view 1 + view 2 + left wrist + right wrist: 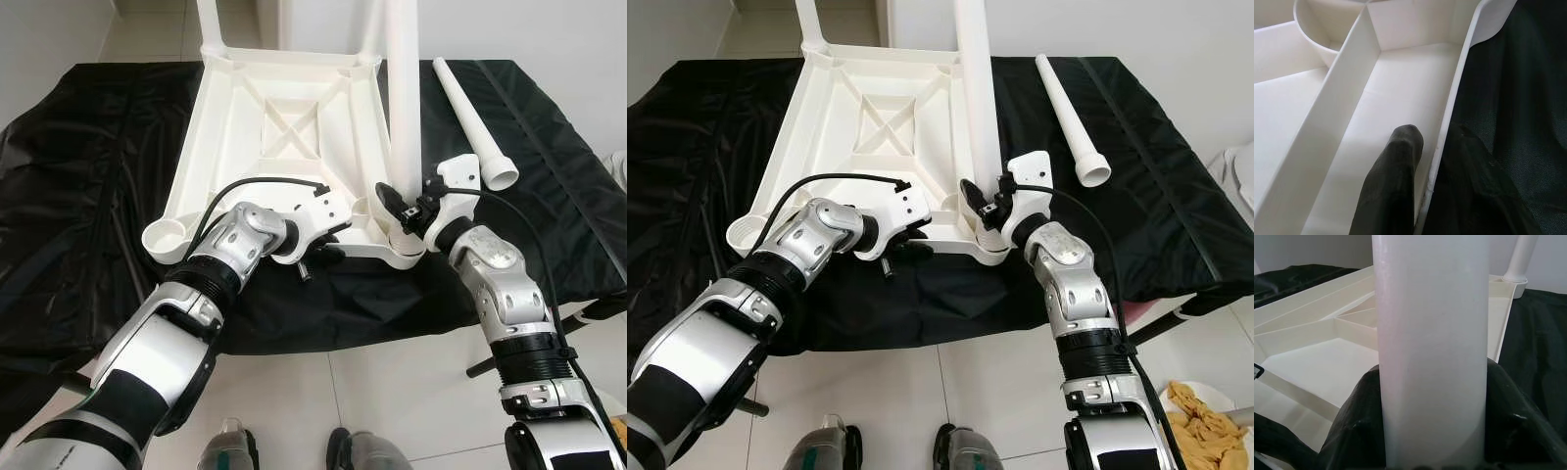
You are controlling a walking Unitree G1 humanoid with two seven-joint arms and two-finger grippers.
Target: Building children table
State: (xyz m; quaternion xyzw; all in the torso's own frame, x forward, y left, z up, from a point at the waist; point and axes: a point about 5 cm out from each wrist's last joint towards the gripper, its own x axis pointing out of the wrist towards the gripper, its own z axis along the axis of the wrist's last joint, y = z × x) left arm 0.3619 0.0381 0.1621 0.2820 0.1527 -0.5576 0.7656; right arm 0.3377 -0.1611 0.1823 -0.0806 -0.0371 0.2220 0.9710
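An upturned white plastic children's table top [284, 127] lies on a black cloth [88, 196], filling the upper centre of the head view. The right gripper [404, 210], at centre right, is clamped around the base of an upright white table leg [402, 88] seated in the near corner socket. The left gripper [323, 240], at lower centre, pinches the table top's near rim, one finger [1396, 181] inside the ribbed underside and the other outside on the cloth. A spare leg [472, 122] lies loose at upper right, and an empty socket [168, 237] waits at centre left. The hollow moulded parts look light, rigid and smooth, so likely slippery; the leg is best gripped low near its socket, the top by its rim or ribs.
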